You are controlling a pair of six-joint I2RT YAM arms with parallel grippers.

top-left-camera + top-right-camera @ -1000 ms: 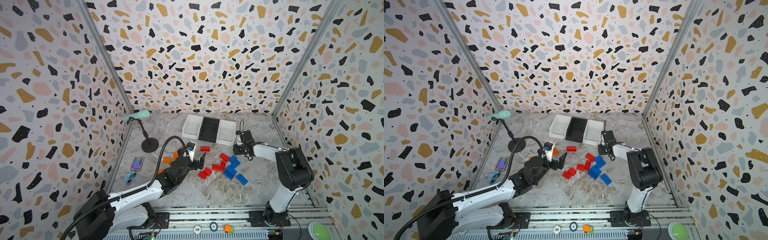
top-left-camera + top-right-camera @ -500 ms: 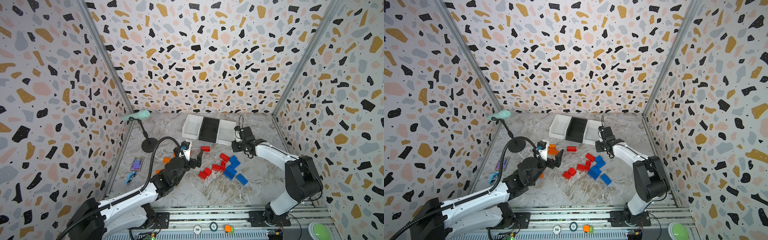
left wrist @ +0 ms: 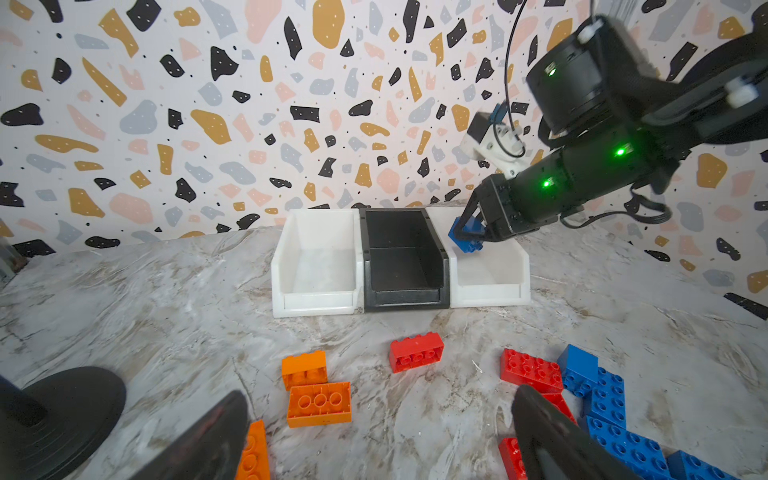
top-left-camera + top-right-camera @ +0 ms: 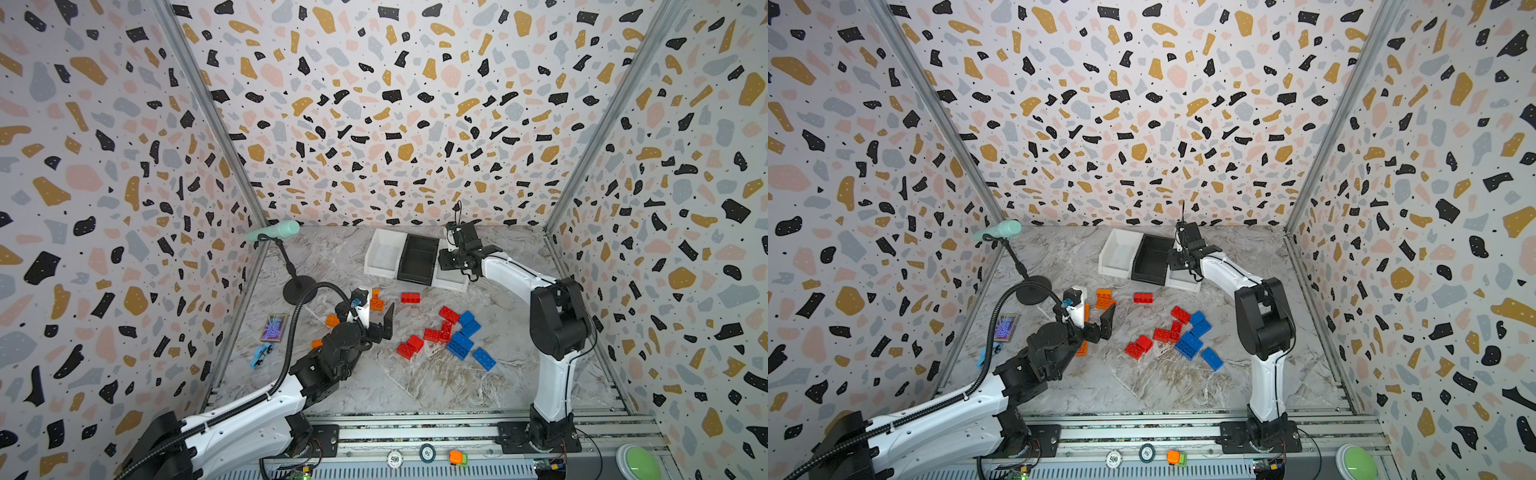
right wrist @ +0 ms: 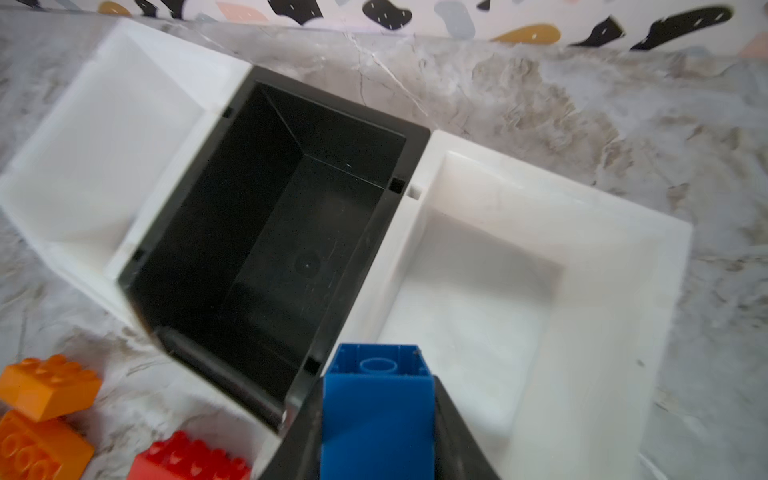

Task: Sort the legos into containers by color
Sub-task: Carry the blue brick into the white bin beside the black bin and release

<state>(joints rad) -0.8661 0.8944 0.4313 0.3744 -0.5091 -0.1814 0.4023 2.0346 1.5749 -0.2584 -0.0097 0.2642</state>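
Note:
Three containers stand in a row at the back: a white bin, a black bin and a second white bin. My right gripper is shut on a blue lego. It holds the brick above the wall where the black bin meets the right white bin. My left gripper is open and high over the table beside orange legos. Red legos and blue legos lie loose mid-table.
A microphone stand with a round black base stands at the left. A shiny card and a light-blue toy car lie by the left wall. On the front rail are an orange-and-green cube and a green button.
My right gripper has carried the blue lego back and to the left, from beside the pile to above the bins. The left gripper has stayed open near the orange legos.

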